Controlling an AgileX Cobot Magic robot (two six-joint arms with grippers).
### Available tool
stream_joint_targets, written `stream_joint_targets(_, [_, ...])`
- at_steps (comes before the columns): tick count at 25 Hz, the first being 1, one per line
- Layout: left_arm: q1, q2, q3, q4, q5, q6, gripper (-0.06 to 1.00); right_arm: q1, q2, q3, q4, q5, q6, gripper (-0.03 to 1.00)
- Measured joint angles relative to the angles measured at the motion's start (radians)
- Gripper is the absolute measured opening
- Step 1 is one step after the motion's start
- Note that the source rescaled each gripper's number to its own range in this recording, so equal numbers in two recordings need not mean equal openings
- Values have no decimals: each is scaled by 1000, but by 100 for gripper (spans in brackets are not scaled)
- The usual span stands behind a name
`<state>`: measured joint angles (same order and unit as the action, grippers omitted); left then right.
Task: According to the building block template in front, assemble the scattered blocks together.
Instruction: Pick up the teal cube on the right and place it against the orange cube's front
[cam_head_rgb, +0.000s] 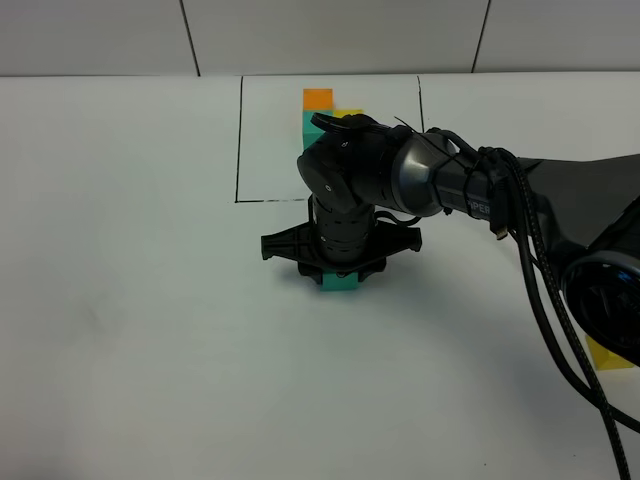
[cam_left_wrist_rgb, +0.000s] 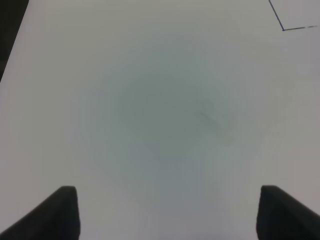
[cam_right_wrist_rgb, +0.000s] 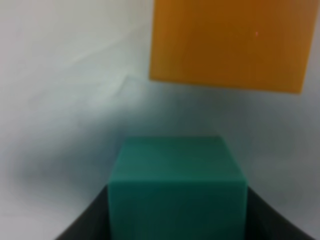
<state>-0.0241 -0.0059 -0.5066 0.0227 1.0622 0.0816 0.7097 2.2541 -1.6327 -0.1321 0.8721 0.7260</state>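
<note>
The building block template (cam_head_rgb: 318, 100) is a joined orange, teal and yellow cluster at the back, inside a thin black-line rectangle (cam_head_rgb: 240, 140). My right arm partly covers it. My right gripper (cam_head_rgb: 340, 272) reaches across to the table's middle and points down, shut on the teal block (cam_head_rgb: 341, 283), which sits on the table. In the right wrist view the teal block (cam_right_wrist_rgb: 177, 185) sits between the dark fingers (cam_right_wrist_rgb: 85, 227), and the orange block (cam_right_wrist_rgb: 227, 45) lies just beyond it, apart. The yellow block (cam_head_rgb: 607, 353) peeks out at the right behind the arm. My left gripper (cam_left_wrist_rgb: 168, 200) is open over bare table.
The white table (cam_head_rgb: 120, 300) ends at a grey wall at the back. A corner of the black line (cam_left_wrist_rgb: 284, 29) shows in the left wrist view. The right arm's cables (cam_head_rgb: 540, 280) hang over the right side.
</note>
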Motion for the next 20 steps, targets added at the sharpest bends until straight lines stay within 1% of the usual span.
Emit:
stream_joint_targets(4, [0,0,0,0,0,0,65,0,0,0,-28,-10,19,1])
stream_joint_targets(20, [0,0,0,1,0,0,65,-30,6,-6,-26,-25,28,1])
